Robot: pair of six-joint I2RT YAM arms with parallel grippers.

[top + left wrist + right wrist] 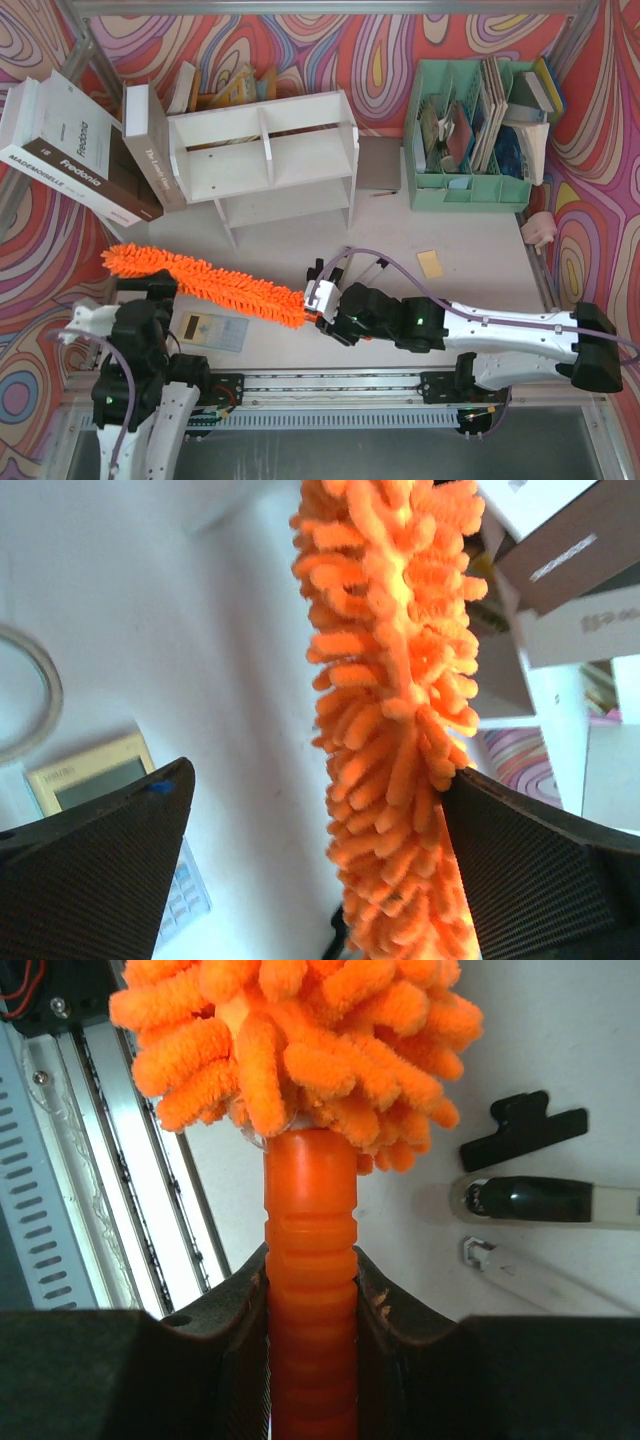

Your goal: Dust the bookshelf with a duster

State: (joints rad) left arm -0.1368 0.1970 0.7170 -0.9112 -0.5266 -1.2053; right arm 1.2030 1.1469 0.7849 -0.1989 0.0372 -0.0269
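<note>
right fingers (225, 1345) clamped on handle (310, 1260) of duster (215, 280), left fingers (110, 850) apart astride its fluff; bookshelf (265, 150) lies just beyond, far side.

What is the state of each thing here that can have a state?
duster, held by its handle
left gripper, open, duster fluff between its fingers
right gripper, shut on the duster handle
bookshelf, compartments empty
file organiser, slots hold papers
calculator, face up
</note>
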